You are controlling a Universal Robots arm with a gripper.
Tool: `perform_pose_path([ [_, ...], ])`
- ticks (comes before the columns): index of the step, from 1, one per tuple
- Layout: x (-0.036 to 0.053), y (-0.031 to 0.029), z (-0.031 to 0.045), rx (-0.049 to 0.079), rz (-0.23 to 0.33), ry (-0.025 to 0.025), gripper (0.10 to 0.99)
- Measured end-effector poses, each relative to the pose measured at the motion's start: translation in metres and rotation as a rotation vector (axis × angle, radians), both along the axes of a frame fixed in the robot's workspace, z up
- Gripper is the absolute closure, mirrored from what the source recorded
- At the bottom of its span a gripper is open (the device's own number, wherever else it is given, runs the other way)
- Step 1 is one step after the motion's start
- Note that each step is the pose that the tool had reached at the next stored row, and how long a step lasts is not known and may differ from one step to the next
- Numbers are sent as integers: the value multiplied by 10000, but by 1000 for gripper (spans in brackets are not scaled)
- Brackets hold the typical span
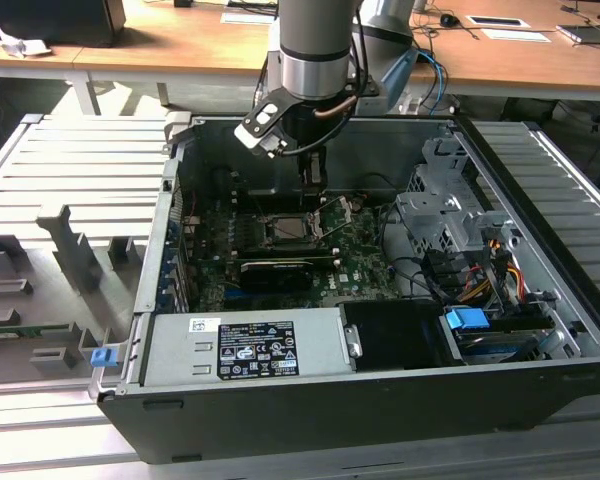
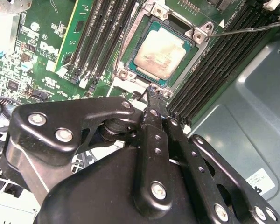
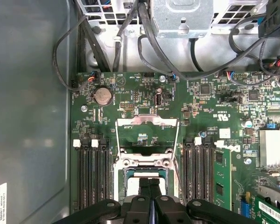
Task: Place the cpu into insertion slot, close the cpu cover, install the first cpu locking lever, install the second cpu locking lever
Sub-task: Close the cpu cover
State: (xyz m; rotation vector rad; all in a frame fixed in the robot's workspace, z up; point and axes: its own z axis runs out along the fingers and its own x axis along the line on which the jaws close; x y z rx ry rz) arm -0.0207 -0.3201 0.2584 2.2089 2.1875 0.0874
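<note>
cpu seated in insertion slot; cpu cover open. gripper pressed together, empty, slot's 1 o'clock, exterior view.

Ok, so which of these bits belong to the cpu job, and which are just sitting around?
Job in hand:
cpu, seated in the slot
cover, open
lever
pincer, over the cpu

Lying about:
memory slots
coin battery
cables
black card
</note>
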Motion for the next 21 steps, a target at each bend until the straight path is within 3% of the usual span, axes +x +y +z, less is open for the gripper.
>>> perform_pose_path([
  [21, 8, 0, 29, -2, 0, 1, 980],
])
